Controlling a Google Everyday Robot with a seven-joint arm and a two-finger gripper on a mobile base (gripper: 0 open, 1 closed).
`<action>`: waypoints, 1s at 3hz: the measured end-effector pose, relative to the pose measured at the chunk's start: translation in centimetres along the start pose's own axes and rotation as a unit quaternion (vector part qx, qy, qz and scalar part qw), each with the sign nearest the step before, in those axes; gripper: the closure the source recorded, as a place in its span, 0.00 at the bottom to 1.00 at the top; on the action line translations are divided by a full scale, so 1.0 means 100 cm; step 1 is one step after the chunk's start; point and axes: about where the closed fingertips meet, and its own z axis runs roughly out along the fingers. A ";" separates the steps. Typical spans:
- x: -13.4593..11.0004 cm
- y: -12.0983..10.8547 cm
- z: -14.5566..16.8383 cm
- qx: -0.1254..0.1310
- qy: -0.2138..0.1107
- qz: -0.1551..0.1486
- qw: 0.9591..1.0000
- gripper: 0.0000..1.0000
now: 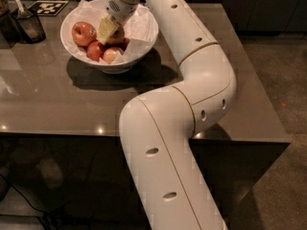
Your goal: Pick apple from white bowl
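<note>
The white bowl (144,42) stands at the back left of the table, lined with crumpled white paper. My gripper (107,28) reaches down into it from the right and sits over the middle of the fruit. The apple (118,34), with a red-orange blush, lies right under and beside the gripper and is mostly hidden by it. Two all-red apples (82,33) (95,50) lie to the left, and a small pale apple (113,55) lies at the front.
A small dark container with a utensil (29,25) stands left of the bowl. A black-and-white marker tag (48,7) lies behind it. The grey table (57,104) ends at its front edge and right edge. My white arm crosses the table's right half.
</note>
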 end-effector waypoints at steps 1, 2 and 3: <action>-0.023 0.009 -0.034 0.021 -0.024 -0.042 0.999 1.00; -0.039 0.026 -0.066 0.029 -0.045 -0.078 0.996 1.00; -0.045 0.046 -0.090 0.024 -0.065 -0.101 0.992 1.00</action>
